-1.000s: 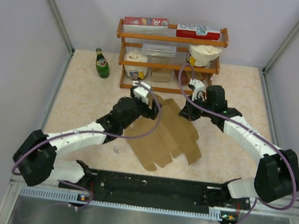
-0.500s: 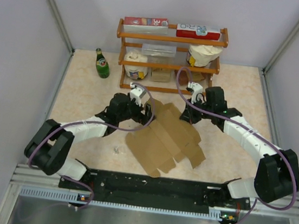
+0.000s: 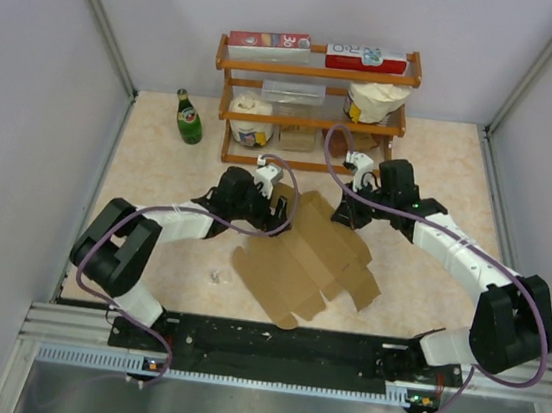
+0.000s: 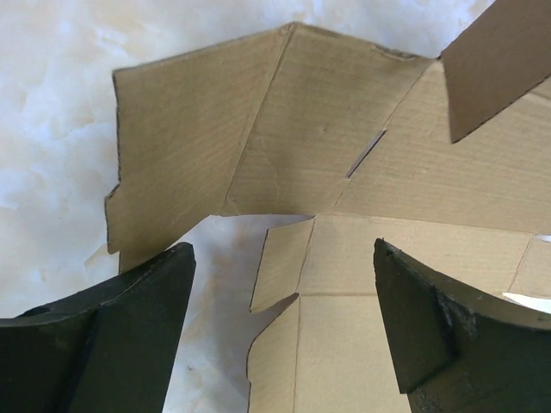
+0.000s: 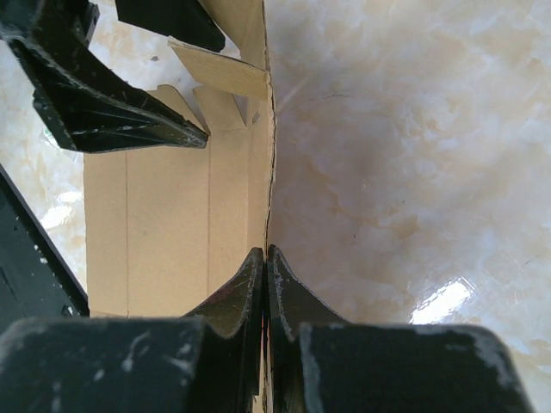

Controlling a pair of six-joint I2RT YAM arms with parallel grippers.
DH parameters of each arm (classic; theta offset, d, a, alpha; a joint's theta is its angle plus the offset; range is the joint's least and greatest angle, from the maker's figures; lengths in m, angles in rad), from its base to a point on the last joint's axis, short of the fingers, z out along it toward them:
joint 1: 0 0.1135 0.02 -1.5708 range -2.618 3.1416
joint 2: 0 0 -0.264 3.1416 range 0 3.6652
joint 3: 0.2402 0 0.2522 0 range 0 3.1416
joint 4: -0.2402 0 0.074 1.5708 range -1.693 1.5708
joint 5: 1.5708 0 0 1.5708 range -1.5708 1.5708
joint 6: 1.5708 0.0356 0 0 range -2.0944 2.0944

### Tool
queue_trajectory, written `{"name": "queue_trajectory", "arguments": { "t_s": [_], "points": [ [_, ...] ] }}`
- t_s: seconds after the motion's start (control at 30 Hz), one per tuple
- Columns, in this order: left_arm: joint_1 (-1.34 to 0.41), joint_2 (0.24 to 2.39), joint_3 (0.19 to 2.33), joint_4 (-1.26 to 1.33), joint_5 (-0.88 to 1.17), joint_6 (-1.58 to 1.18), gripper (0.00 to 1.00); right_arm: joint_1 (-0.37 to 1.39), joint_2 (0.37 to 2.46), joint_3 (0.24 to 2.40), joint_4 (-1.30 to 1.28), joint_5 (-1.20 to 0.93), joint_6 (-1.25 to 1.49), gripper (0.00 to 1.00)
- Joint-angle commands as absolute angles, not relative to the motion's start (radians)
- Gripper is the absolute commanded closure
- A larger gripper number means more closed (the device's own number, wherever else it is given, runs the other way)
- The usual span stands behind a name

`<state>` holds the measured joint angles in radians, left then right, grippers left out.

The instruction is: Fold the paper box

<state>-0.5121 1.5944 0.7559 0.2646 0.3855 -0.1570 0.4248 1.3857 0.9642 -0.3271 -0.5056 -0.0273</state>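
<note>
**Sheet pinched at its far right edge**

The paper box (image 3: 300, 260) lies unfolded, a mostly flat sheet, at the middle of the table (image 3: 159, 172), between my two pincers; my right pincer (image 5: 265, 258) is clamped tight on its far right edge; my left pincer (image 4: 284, 254) hangs spread wide over the far left flaps, gripping nothing; at the far side stand a wooden rack (image 3: 318, 71) and, left of it, a green bottle (image 3: 188, 118).

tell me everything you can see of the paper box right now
The paper box is plain brown corrugated cardboard, a die-cut sheet with creases, flaps, tabs and a slot. It lies mostly unfolded on the marbled table, one flap raised. The right gripper is shut on its far right edge; the left gripper hangs open above its far left flaps.
</note>
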Motion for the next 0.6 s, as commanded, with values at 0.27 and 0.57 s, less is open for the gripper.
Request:
{"name": "queue_trajectory", "arguments": {
  "t_s": [0.27,0.57],
  "points": [
    [-0.511,1.637,0.784,0.302,0.449,-0.155,0.29,0.434,1.396,1.019,-0.311,-0.531,-0.046,1.00],
    [-0.526,1.620,0.782,0.299,0.449,-0.164,0.40,0.436,1.408,1.025,-0.305,-0.522,-0.034,1.00]
  ]
}}
